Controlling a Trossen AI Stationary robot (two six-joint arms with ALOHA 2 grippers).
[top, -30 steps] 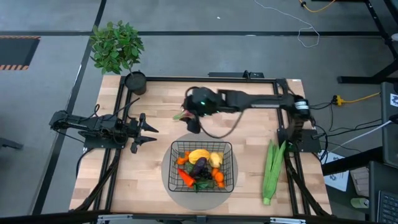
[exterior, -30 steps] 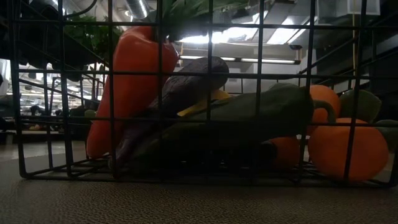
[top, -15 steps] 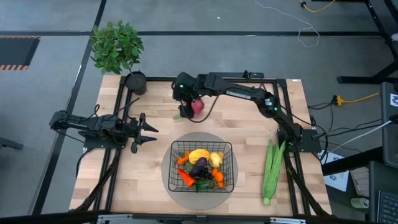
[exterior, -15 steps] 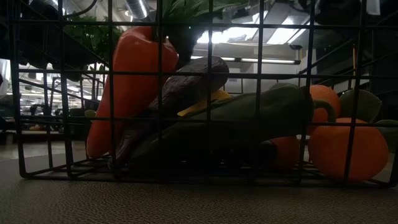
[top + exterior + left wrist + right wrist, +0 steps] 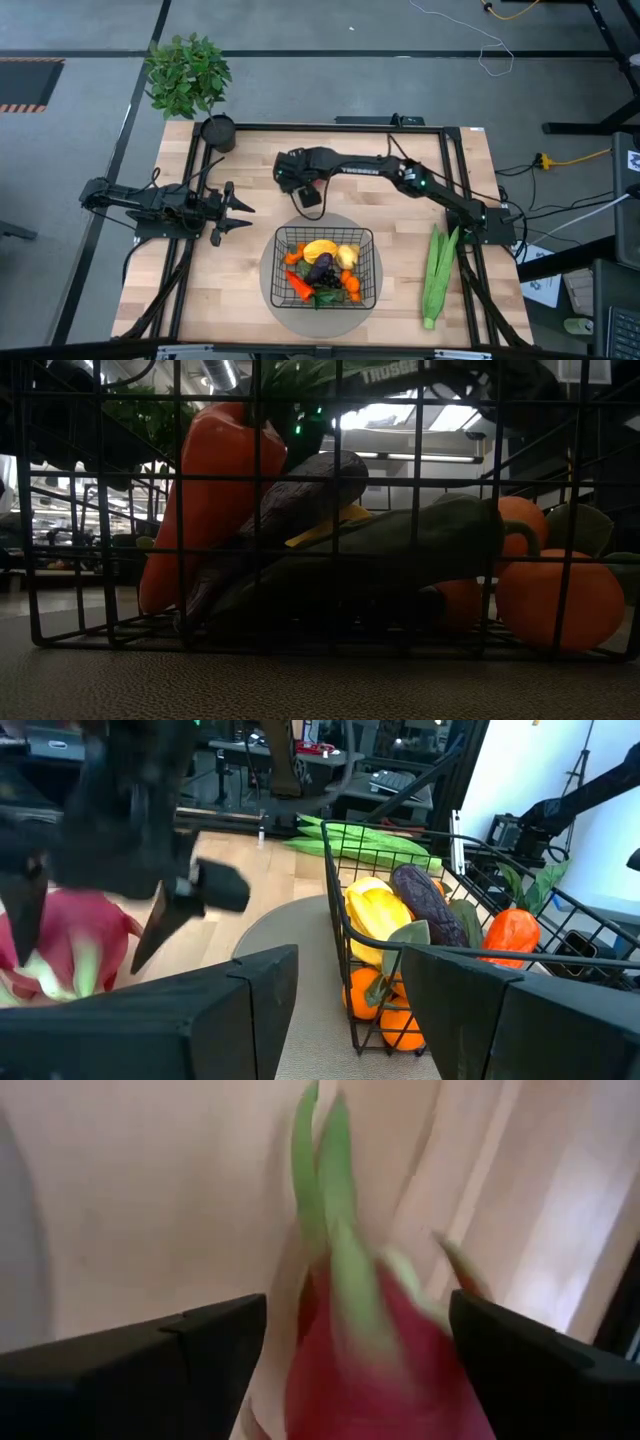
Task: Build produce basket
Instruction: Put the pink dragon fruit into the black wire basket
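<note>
The pink dragon fruit [image 5: 385,1350], green-scaled, lay on the table [image 5: 400,240] behind the basket [image 5: 366,268], between the right gripper's [image 5: 305,190] spread fingers; the left gripper [image 5: 238,210] waited released, well apart.

Pink dragon fruit [image 5: 385,1365] (green-tipped); black basket [image 5: 365,262]

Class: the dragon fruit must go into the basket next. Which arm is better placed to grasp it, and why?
Right. The right gripper is open with its fingers either side of the dragon fruit, beside the basket. The left gripper waits open at the table's left.
</note>
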